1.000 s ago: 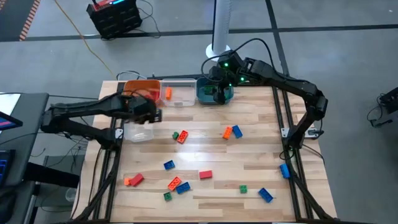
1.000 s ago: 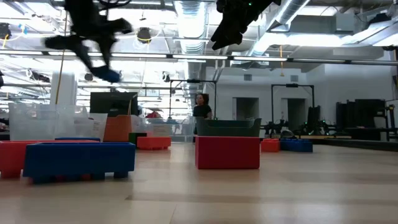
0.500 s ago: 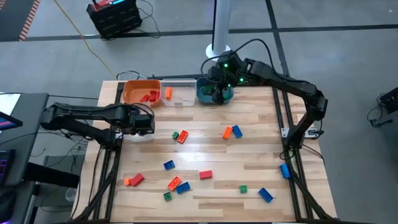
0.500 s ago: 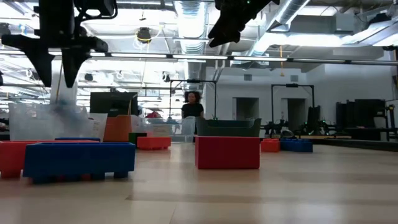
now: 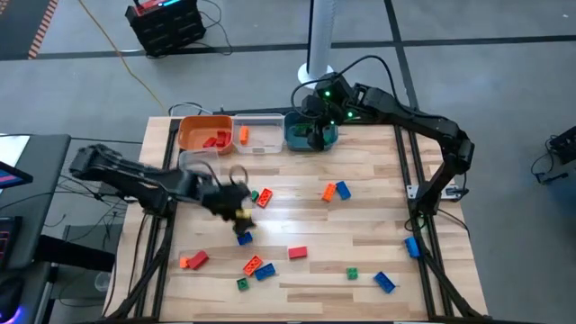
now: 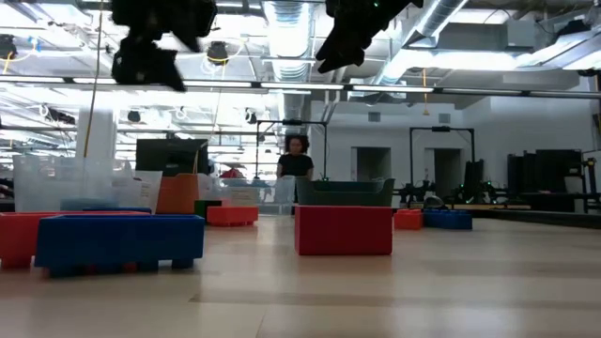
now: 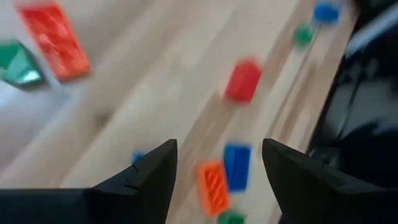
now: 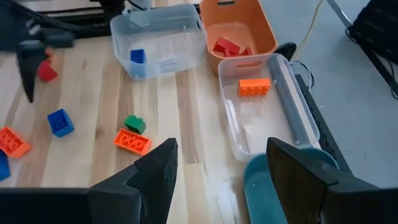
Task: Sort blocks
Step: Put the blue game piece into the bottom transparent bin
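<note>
Small studded blocks (image 5: 297,253) in red, orange, blue and green lie scattered flat on the wooden table. My left gripper (image 5: 236,214) hangs open and blurred above the table's left middle, just on the far side of a blue block (image 5: 245,238). Its wrist view shows nothing between the fingers, with a red block (image 7: 242,79) and an orange and blue pair (image 7: 224,177) below. My right gripper (image 5: 315,133) waits open over the teal bin (image 5: 297,135) at the far edge; nothing lies between its fingers (image 8: 155,168).
Orange bin (image 5: 191,131) with red blocks, a clear bin (image 5: 261,144) with one orange block and the teal bin stand in a row along the far edge. A second clear bin (image 8: 158,40) at the left edge holds a blue block (image 8: 138,56). A person stands far behind.
My left gripper was over the clear bin at the left edge with a blue block in it. It opened there, pointing down, and the block left its fingers. It has since swung fast toward the table's middle and near side, and is still moving, just on the far side of a blue block.
</note>
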